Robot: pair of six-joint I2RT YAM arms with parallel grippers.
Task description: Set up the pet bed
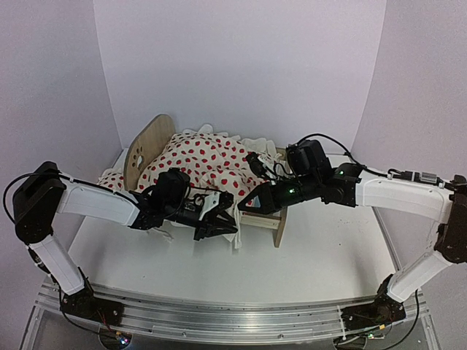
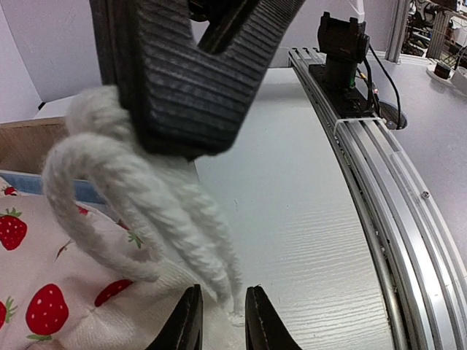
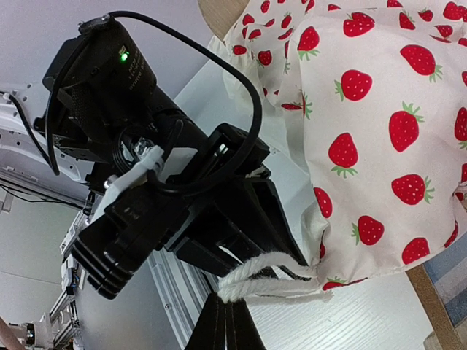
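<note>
Pet bed (image 1: 278,226) lies under a strawberry blanket (image 1: 204,164), its long axis running from the headboard (image 1: 150,148) at far left to the foot end at near right, just beyond both grippers. The 2 low, outstretched arms meet at its near side by the foot. The left gripper (image 2: 220,321) is closing on the hem's white cord (image 2: 109,182). The right gripper (image 3: 221,332), nearer the foot, is fully closed on that cord.

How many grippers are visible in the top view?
2. The left gripper is at the blanket's near edge; the right gripper is just right of it, by the bed's foot.
</note>
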